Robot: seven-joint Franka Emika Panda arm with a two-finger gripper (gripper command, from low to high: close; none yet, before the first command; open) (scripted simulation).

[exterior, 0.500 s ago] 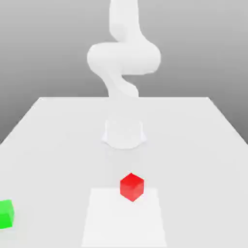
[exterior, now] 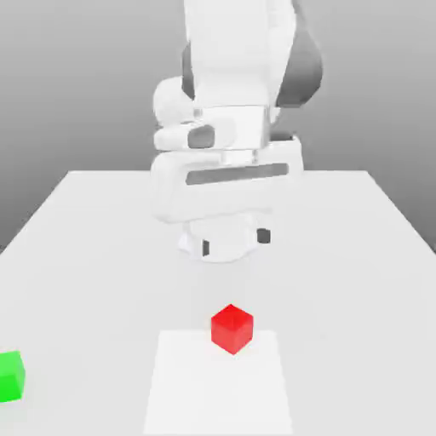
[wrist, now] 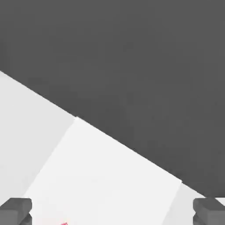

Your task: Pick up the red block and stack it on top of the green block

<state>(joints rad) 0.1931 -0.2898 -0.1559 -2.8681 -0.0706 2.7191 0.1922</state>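
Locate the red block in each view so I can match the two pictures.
Exterior view: the red block sits on the pale square patch, near its far edge, centre of the table.
Hand view: a red sliver at the picture's edge, between the fingertips.
Shared landmark: the pale square patch.

Two cameras: one fixed facing the arm across the table, one riding on the hand.

The exterior view sits raised beyond the table's (exterior: pixel 77 255) near edge, looking level-down toward the arm (exterior: pixel 226 102) at 12 o'clock, far enough to take in the tabletop's width; the red block (exterior: pixel 232 329) lies toward 6 o'clock on a paler square patch (exterior: pixel 183 392), the green block (exterior: pixel 10 375) at about 8 o'clock by the frame edge. The hand view looks out close between the two dark fingertips (wrist: pixel 16 210), down and across the surface to the table's far edge and dark ground beyond. Both views share the pale patch (wrist: pixel 105 176) and a sliver of the red block (wrist: pixel 64 223).
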